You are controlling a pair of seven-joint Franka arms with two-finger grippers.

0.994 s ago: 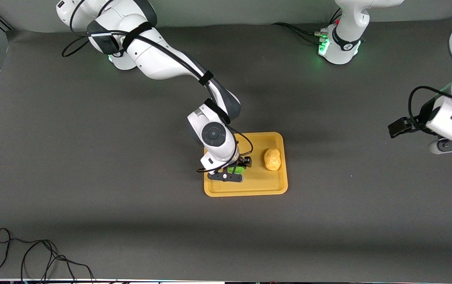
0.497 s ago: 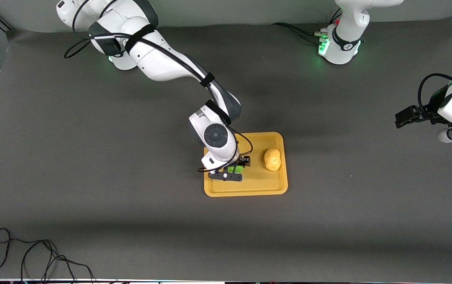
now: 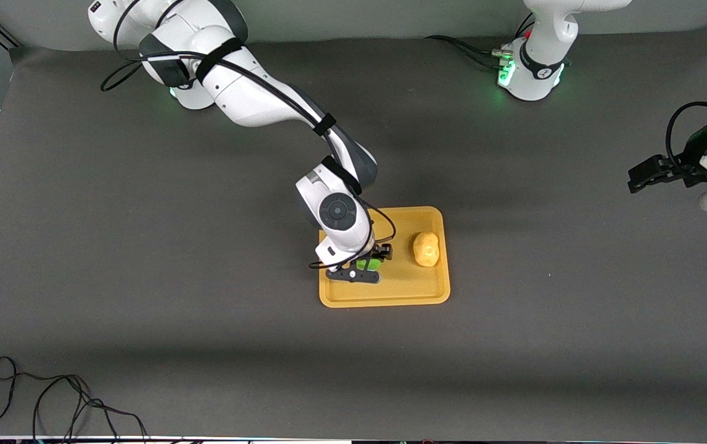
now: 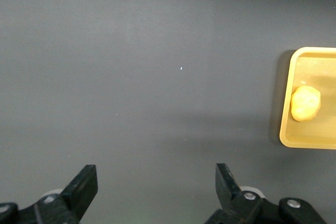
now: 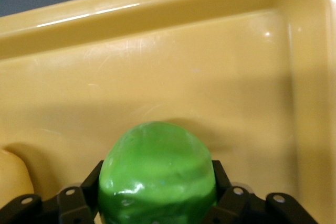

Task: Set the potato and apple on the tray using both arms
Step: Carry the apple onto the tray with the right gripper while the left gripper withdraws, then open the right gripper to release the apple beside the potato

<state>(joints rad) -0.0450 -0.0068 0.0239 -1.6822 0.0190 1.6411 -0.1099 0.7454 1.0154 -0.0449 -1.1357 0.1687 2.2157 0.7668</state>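
1. Right gripper [image 3: 368, 265] is low over the tray [image 3: 384, 296], pinching the apple [image 3: 367, 264]; in the right wrist view the fingers [image 5: 79, 198] press on both sides of the green fruit [image 5: 157, 174].
2. Apple sits at or just above the tray floor, w/ its shadow right under it; can't tell if it's touching. Judged: held this low so that it won't roll or bounce once let go.
3. It's at the tray's end toward the right arm. Probably set there to keep it off the potato [image 3: 425, 248].
4. Potato lies loose on the tray at the end toward the left arm, apart from the apple, nothing gripping it. That half of the job looks done.
5. Tray contents: potato, plus the apple still in the gripper. Nothing else in it.
6. Left gripper [image 3: 640, 179] hangs over bare table [image 3: 144, 277] toward the left arm's end, well apart from the tray, fingers [image 4: 84, 187] spread & holding nothing. That arm waits.
7. Left to do, judged: open the gripper & lift straight up, so the fingers don't drag the apple.
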